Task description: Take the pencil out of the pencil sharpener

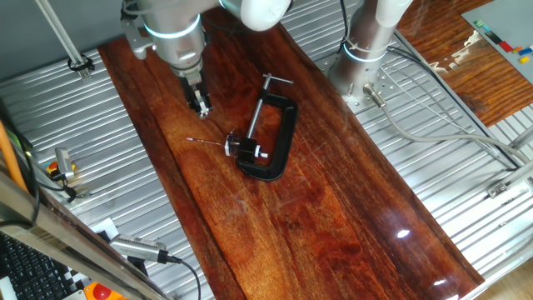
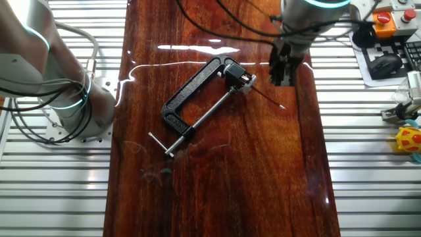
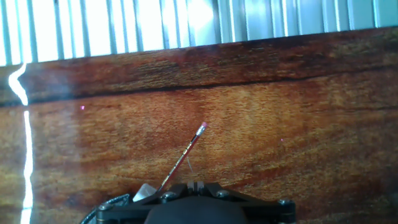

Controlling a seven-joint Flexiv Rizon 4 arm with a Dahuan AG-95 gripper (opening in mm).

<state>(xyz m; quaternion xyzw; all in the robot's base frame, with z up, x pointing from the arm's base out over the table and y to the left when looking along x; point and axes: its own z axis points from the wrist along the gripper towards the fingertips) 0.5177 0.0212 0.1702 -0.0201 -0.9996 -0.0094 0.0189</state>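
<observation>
The pencil (image 1: 208,142) is a thin dark stick lying on the wooden board, its one end stuck in the pencil sharpener (image 1: 241,148), a tiny black block with silvery bits beside the clamp. My gripper (image 1: 200,104) hangs above the board just beyond the pencil's free end, with its jaws together and nothing between them. In the other fixed view the pencil (image 2: 268,97) runs from the sharpener (image 2: 242,79) down and to the right. In the hand view the pencil (image 3: 186,152) points up and right from the sharpener (image 3: 146,191), just left of the gripper (image 3: 196,185).
A big black C-shaped clamp (image 1: 275,133) with a silver screw rod lies against the sharpener, also seen in the other fixed view (image 2: 191,92). The board (image 1: 333,217) sits on a ribbed metal table. The arm's base (image 1: 366,50) stands at the back right.
</observation>
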